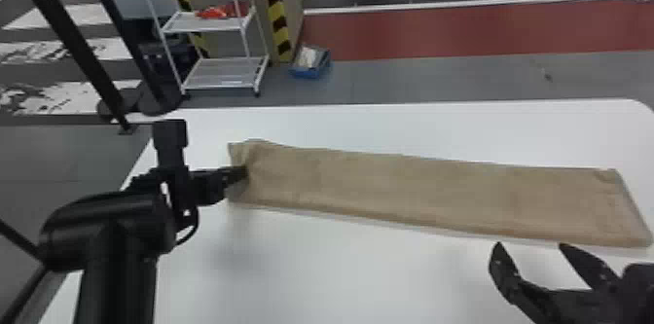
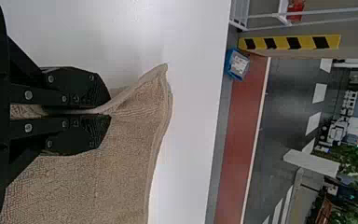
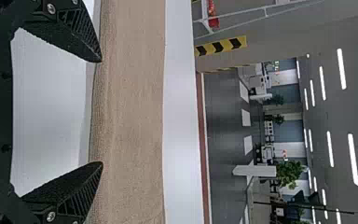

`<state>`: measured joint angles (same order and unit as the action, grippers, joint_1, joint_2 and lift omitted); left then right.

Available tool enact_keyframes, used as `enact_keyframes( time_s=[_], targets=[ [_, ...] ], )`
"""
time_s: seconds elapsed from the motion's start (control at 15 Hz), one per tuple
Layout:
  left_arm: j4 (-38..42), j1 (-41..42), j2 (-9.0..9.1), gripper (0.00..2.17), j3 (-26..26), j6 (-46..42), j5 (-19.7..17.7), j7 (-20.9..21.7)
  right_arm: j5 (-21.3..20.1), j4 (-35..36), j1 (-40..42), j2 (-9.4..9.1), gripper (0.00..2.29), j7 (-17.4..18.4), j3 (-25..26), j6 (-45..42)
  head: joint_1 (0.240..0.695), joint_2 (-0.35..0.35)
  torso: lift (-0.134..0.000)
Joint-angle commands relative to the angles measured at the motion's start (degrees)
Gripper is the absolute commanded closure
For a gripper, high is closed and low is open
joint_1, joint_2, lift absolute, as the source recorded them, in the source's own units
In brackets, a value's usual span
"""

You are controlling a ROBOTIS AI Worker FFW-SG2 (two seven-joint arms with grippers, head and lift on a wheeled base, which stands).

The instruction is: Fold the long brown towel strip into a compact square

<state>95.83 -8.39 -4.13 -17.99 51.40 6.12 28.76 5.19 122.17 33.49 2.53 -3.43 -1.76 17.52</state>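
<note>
The long brown towel strip [image 1: 418, 191] lies across the white table from left to right. At its left end, my left gripper [image 1: 243, 173] is shut on the towel. In the left wrist view, the left gripper [image 2: 105, 113] pinches a raised fold of the towel [image 2: 98, 172] between its fingers. My right gripper [image 1: 530, 247] is open just in front of the strip's near edge, toward the right end. In the right wrist view, the right gripper [image 3: 101, 112] has its fingers wide apart beside the towel [image 3: 130, 112], with no cloth between them.
White table surface [image 1: 340, 269] extends in front of and behind the towel, its far edge running across behind. On the floor beyond are a white shelf cart [image 1: 219, 72] and a blue box [image 1: 311, 63]. Dark posts [image 1: 78, 41] rise at the far left.
</note>
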Motion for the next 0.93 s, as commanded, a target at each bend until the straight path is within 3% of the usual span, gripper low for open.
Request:
enact_keyframes(
  time_s=[0.0,0.13,0.2,0.53,0.73,0.87],
  targets=[
    [7.0,5.0,0.26,1.66,-1.9,0.1,-0.7,1.2,0.0,0.0,0.0,-0.07,0.10,0.0,0.0,0.0,0.695,0.166,-0.126],
    [12.1,9.0,0.61,1.68,-5.0,0.1,-1.9,3.6,0.0,0.0,0.0,-0.15,0.10,0.0,0.0,0.0,0.695,0.175,-0.126],
    [14.2,11.1,0.61,1.81,-7.2,0.1,-3.0,4.3,0.0,0.0,0.0,-0.15,0.10,0.0,0.0,0.0,0.695,0.182,-0.126],
    [18.5,12.9,0.35,1.82,-16.6,1.5,-4.4,8.6,2.1,0.8,0.3,0.02,0.10,0.0,3.0,-0.3,0.695,0.246,-0.126],
    [23.8,12.9,0.52,1.82,-17.6,6.0,-4.6,8.7,4.4,1.4,0.4,-0.15,0.10,0.0,6.1,-0.3,0.695,0.273,-0.126],
    [30.9,12.9,1.76,1.82,-14.0,12.4,-5.1,7.6,5.7,2.2,0.8,-0.42,0.10,0.0,8.2,-0.3,0.695,0.261,-0.126]
  ],
)
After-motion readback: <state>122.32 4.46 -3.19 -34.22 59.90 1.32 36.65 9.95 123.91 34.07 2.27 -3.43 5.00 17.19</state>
